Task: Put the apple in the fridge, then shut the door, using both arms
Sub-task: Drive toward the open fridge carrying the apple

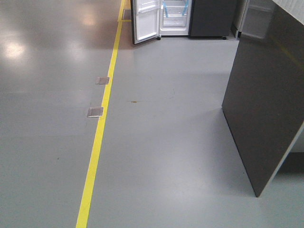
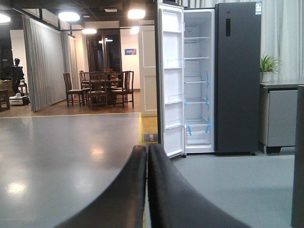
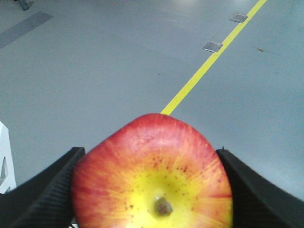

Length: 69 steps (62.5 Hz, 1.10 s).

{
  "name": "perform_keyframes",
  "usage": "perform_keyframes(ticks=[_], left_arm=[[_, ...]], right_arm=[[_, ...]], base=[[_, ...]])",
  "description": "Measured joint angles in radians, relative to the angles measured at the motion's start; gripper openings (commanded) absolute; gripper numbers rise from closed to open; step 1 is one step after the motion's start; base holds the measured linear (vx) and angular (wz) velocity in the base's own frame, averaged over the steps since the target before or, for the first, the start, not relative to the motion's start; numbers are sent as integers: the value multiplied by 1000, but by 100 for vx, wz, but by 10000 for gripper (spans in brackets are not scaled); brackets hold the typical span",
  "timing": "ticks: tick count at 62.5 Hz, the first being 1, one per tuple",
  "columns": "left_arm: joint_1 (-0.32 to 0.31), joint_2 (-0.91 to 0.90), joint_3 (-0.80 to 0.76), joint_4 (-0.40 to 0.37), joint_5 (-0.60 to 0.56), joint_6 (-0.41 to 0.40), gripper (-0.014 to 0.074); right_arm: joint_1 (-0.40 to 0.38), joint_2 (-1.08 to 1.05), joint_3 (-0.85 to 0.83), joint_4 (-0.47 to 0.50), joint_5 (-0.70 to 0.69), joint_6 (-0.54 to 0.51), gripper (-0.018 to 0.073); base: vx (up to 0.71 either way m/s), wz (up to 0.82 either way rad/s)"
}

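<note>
Both steps are not yet done: you have the apple clamped between the right gripper's fingers, stem end showing, over the floor, while the fridge stands well ahead with its door swung wide open. Your left gripper holds nothing, its fingers pressed flat together, so it is free for the door.

The smooth grey floor carries a yellow line with a near metal plate and a far metal plate just beside it, a brownish mark, perhaps a scuff, and the open fridge at its far end.
</note>
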Motion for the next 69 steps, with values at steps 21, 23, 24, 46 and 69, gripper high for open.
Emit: perform_keyframes(ticks=[21,23,24,46,69], left_arm=[[0,0,0,0,0,0,-6],[0,0,0,0,0,0,-6],[0,0,0,0,0,0,-6],[0,0,0,0,0,0,-6],[0,0,0,0,0,0,-6]], right_arm=[[0,0,0,0,0,0,391],[0,0,0,0,0,0,391],[0,0,0,0,0,0,391],[0,0,0,0,0,0,391],[0,0,0,1,0,0,391]], base=[[22,3],[25,1],[25,1],[26,2],[28,2]])
